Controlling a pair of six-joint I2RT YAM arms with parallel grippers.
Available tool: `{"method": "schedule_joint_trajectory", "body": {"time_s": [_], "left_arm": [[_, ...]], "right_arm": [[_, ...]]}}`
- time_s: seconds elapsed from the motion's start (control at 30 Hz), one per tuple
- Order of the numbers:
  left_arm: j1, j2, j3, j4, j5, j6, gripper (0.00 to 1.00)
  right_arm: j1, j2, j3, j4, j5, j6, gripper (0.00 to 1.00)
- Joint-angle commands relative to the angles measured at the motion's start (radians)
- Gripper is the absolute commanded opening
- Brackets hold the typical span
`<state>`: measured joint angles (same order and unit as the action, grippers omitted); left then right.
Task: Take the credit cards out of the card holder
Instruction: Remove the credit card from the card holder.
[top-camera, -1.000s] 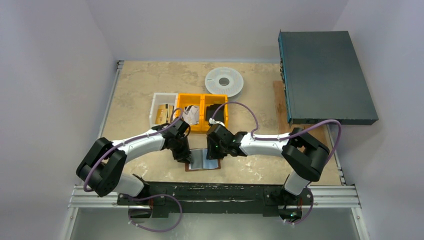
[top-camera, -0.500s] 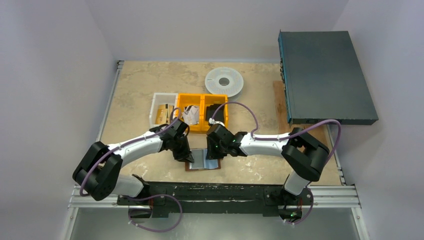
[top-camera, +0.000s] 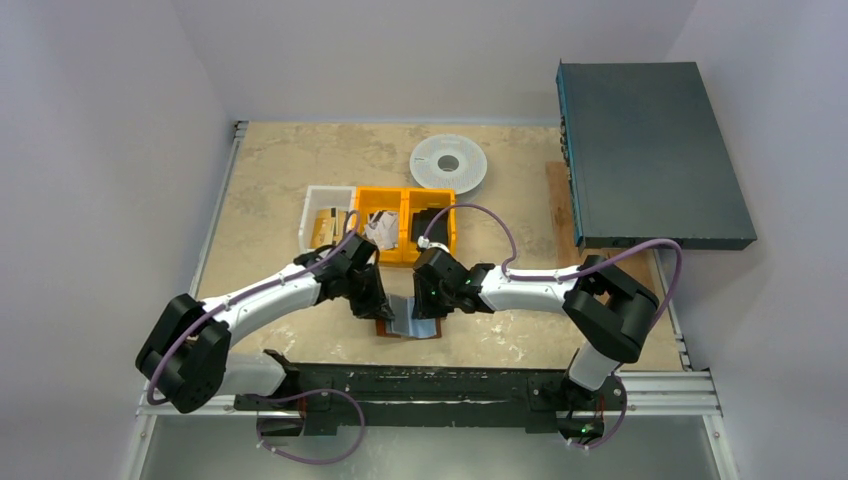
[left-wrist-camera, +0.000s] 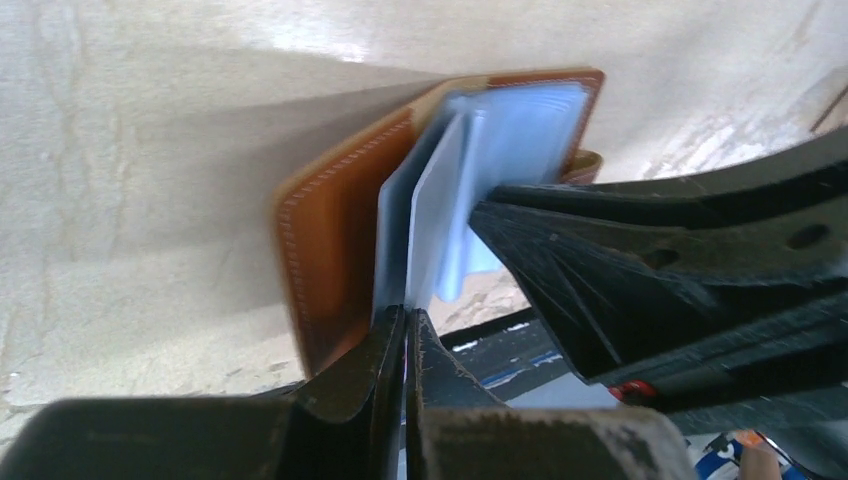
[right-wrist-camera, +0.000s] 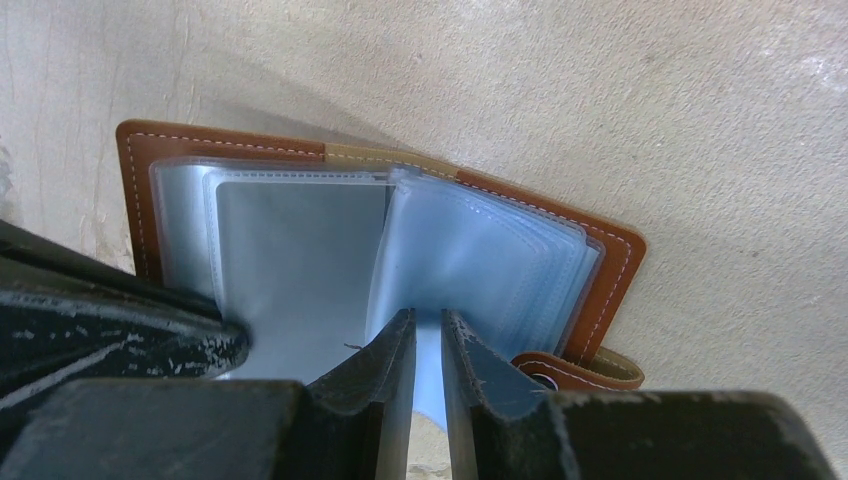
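Note:
The brown leather card holder (top-camera: 408, 326) lies open on the table between my two grippers, its clear plastic sleeves fanned up. A grey credit card (right-wrist-camera: 295, 250) shows inside the left-hand sleeve. My left gripper (top-camera: 378, 312) is shut on the near edge of a thin pale sleeve (left-wrist-camera: 400, 240) beside the leather cover (left-wrist-camera: 330, 240); whether the card is pinched with it I cannot tell. My right gripper (right-wrist-camera: 428, 325) rests slightly open on a bundle of bluish sleeves (right-wrist-camera: 480, 260) on the right half. The snap strap (right-wrist-camera: 580, 370) lies by the right fingertip.
Behind the card holder stand two orange bins (top-camera: 405, 225) and a clear box (top-camera: 325, 228). A white spool (top-camera: 448, 162) lies further back. A large dark box (top-camera: 650, 150) overhangs the table's right side above a wooden board (top-camera: 558, 205).
My left gripper has closed on the sleeve edge and shifted a little to the right, and the left arm has stretched out. The right arm has not moved.

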<state>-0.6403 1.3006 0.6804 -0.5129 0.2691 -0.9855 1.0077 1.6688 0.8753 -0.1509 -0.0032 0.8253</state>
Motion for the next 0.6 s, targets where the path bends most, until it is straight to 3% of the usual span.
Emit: {"method": "schedule_joint_trajectory", "body": {"time_s": [0.0, 0.37, 0.57], "left_arm": [[-0.029, 0.011, 0.063, 0.103, 0.029, -0.026, 0.01], [-0.057, 0.091, 0.137, 0.085, 0.007, -0.012, 0.02], [-0.079, 0.165, 0.185, 0.093, 0.007, -0.007, 0.02]], "right_arm": [[0.003, 0.014, -0.030, -0.040, 0.008, -0.015, 0.17], [0.003, -0.097, -0.017, -0.089, 0.034, 0.015, 0.18], [-0.001, -0.240, -0.024, -0.141, 0.101, 0.036, 0.26]]}}
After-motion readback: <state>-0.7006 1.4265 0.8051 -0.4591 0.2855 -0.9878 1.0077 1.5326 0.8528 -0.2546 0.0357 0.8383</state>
